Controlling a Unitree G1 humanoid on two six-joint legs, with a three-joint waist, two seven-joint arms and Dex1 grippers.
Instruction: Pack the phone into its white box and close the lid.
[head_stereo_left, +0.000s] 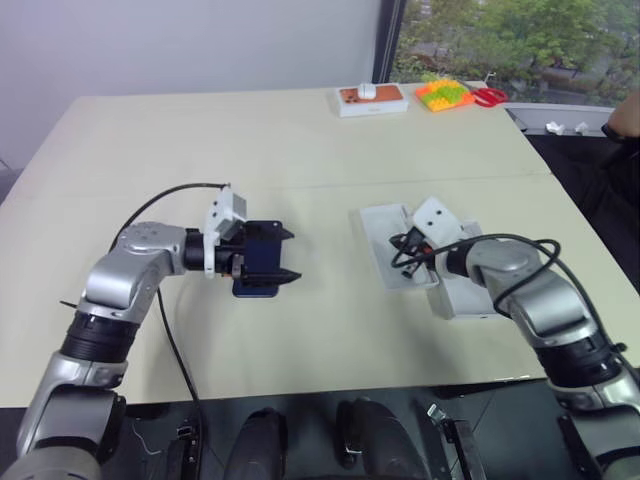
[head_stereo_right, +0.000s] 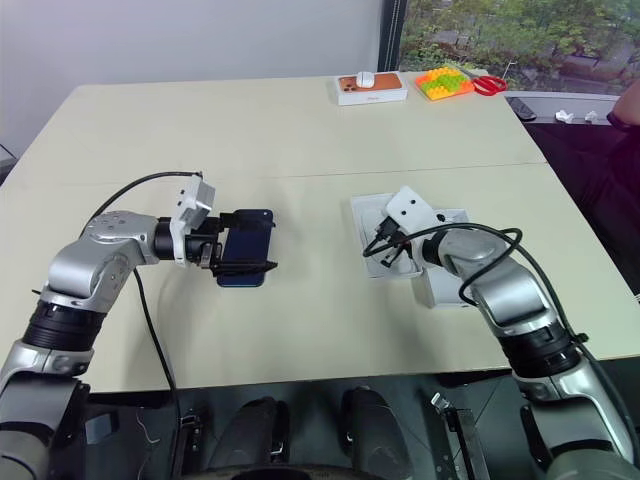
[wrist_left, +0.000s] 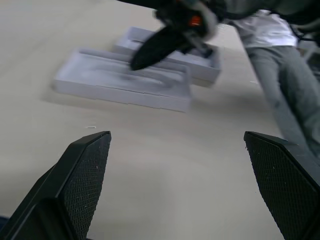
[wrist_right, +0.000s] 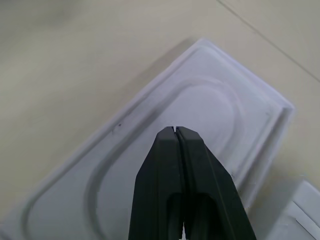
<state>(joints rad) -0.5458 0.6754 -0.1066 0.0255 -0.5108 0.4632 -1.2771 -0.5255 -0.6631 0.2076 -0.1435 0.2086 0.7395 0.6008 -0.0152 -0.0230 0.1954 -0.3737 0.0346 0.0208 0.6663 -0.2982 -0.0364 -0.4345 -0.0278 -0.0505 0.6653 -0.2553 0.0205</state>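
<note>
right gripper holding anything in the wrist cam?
No. The right gripper has its fingers pressed shut on nothing, poised over the white insert tray.

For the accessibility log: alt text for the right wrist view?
The right tool, shut, hovers over a white insert tray with a rounded oval recess, lying on a beige table. A corner of a white box shows beside the tray.

Box with orange phone picture (head_stereo_left: 371, 99), orange-green toy (head_stereo_left: 443, 94), red scissors (head_stereo_left: 490, 96).
</note>
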